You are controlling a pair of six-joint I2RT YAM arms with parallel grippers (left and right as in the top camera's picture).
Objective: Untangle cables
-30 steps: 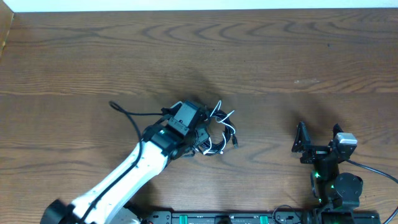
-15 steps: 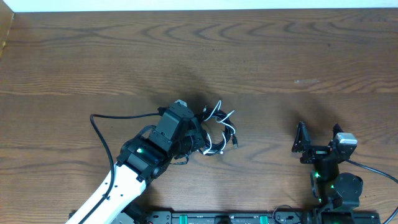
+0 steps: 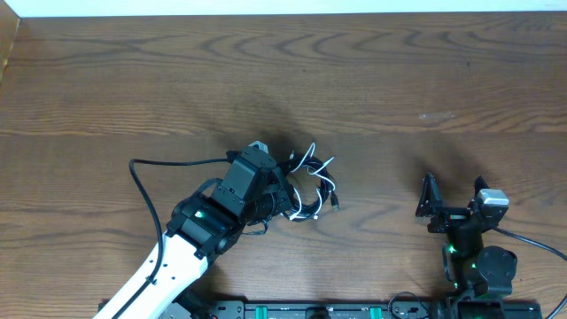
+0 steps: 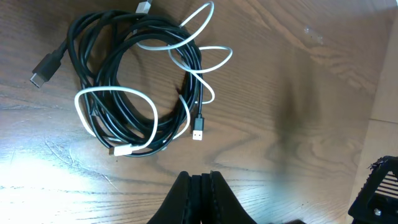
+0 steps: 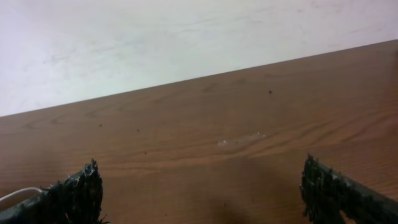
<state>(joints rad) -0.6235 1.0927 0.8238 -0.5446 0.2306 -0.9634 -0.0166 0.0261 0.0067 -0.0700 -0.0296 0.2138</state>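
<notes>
Lying on the grained brown wood table (image 3: 399, 80): cables (image 4: 137, 81), thin glossy black loops in a round coil, laced with one white. Left gripper (image 4: 200, 178) pinched together, empty, just beside them; right gripper (image 5: 202, 193) spread wide, well apart.

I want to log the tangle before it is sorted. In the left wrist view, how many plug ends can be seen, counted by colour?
Black plug ends: 2
White plug ends: 2, one at the picture's top edge
Total: 4
</notes>
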